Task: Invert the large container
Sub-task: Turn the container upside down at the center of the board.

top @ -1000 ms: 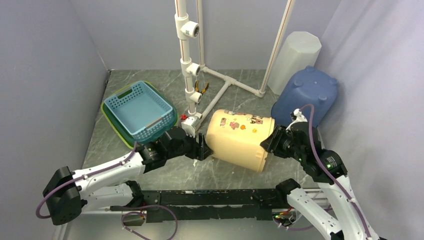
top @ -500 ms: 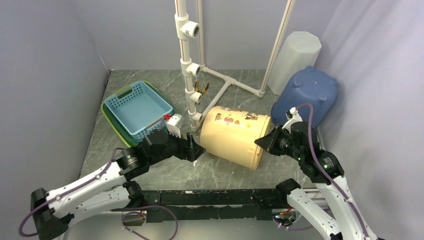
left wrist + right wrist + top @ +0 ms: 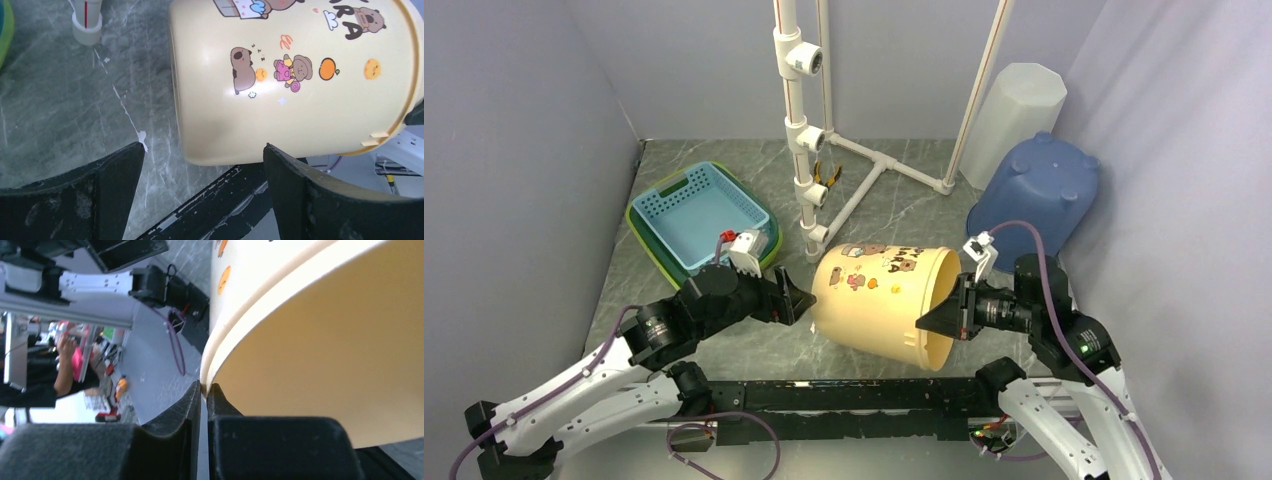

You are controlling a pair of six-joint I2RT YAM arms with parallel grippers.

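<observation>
Container (image 3: 879, 295) rim between right jaws

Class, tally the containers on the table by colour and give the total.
Cream: 1, the cartoon-printed bucket
Dark blue: 1, the upturned tub
White: 1, the tall bin
Light blue: 1, the basket
Green: 1, the tray under that basket
Total: 5

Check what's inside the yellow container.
Right wrist view shows bare inner wall of the yellow container, with the right end effector pinching its rim. The deeper interior and base are out of sight.
</observation>
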